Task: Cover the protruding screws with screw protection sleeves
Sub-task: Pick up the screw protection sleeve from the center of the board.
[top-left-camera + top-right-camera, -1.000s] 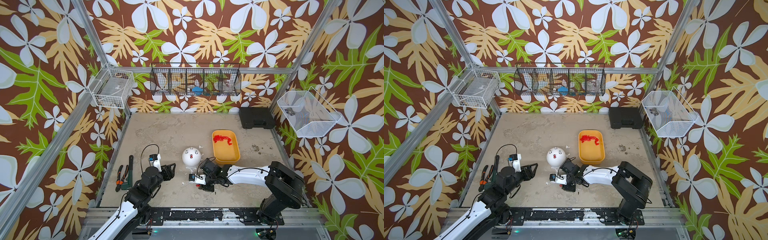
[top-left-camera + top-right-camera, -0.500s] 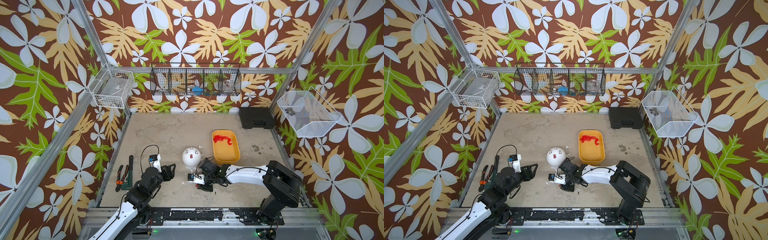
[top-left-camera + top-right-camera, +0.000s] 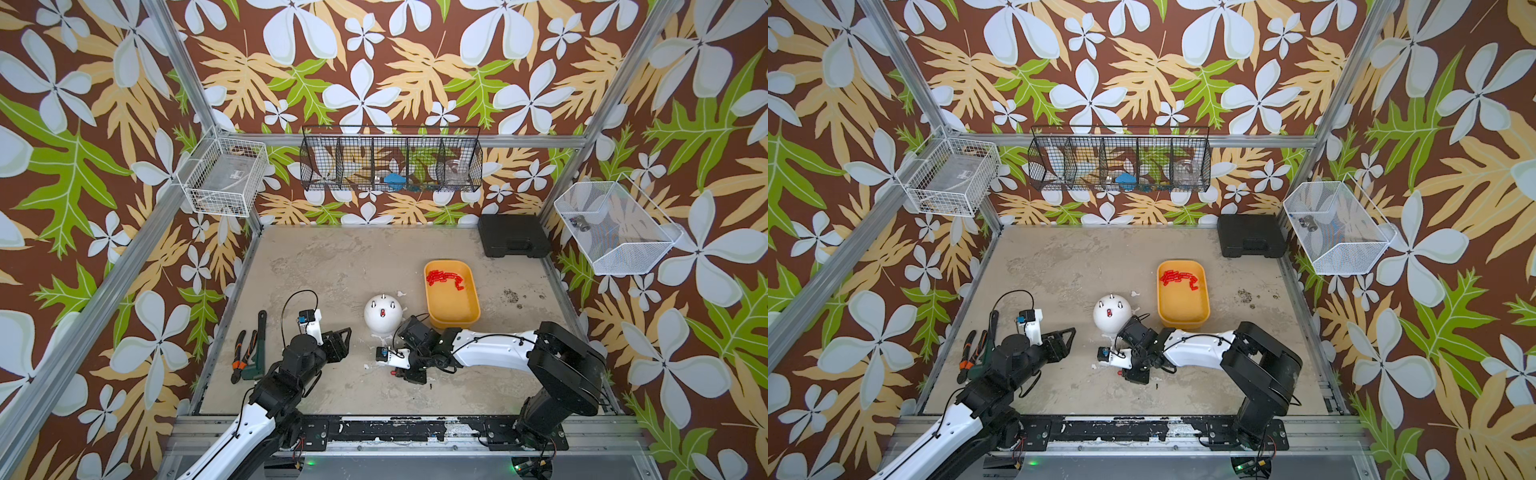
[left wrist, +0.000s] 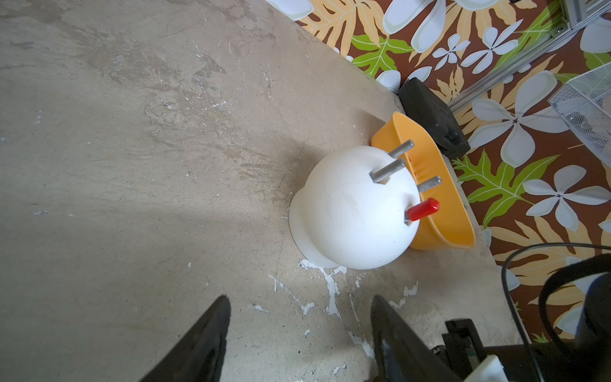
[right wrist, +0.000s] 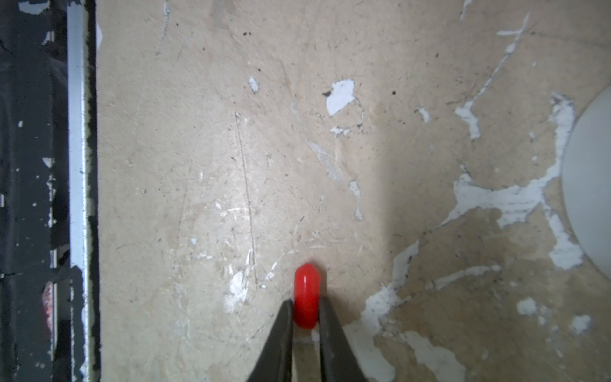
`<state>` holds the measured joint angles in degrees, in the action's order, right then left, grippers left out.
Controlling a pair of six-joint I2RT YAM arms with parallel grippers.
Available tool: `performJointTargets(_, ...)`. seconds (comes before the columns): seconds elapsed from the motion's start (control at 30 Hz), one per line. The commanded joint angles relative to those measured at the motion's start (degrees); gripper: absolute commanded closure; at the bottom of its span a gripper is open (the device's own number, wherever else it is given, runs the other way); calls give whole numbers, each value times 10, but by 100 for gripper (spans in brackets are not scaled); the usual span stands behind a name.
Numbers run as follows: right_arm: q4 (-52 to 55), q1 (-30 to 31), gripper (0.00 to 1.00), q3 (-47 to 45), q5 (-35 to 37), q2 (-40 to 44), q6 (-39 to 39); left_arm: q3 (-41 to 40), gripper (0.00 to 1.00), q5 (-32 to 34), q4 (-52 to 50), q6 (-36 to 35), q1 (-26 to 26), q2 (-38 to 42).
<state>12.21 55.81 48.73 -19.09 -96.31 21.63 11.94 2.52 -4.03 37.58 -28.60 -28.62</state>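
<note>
Pinched between the right gripper's (image 5: 305, 314) fingertips low over the table (image 5: 231, 148) near the white dome (image 4: 350, 211), one red sleeve (image 5: 306, 294) could squirt out or meet a bare screw (image 4: 386, 170) crooked, while the left gripper (image 4: 297, 330) waits wide and empty.

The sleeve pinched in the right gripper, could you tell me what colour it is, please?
Bright red sleeve; the right wrist view shows it best.
</note>
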Motion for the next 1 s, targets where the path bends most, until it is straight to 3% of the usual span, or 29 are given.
performJointTargets(0.0, 6, 1, 86, 6, -6, -6, -1, -2, 32, -1, 24, -1, 1, 2)
performJointTargets(0.27, -15, 0, 100, 2, -13, 7, -8, -14, 31, 26, 26, 7, 1, 30)
performJointTargets(0.53, -94, -20, 100, -35, -82, 69, -41, -28, 33, -7, 69, -8, 1, 62)
performJointTargets(0.6, -124, -33, 100, -44, -128, 94, -66, -30, 35, -27, 99, -13, 1, 69)
performJointTargets(0.8, -357, -93, 100, -106, -234, 210, -225, -36, 36, -116, 309, -46, 2, 89)
performJointTargets(0.87, -473, -121, 100, -128, -275, 236, -320, -33, 38, -152, 386, -65, 1, 74)
performJointTargets(0.97, -554, -141, 100, -134, -315, 255, -408, -18, 40, -218, 495, -74, 1, 30)
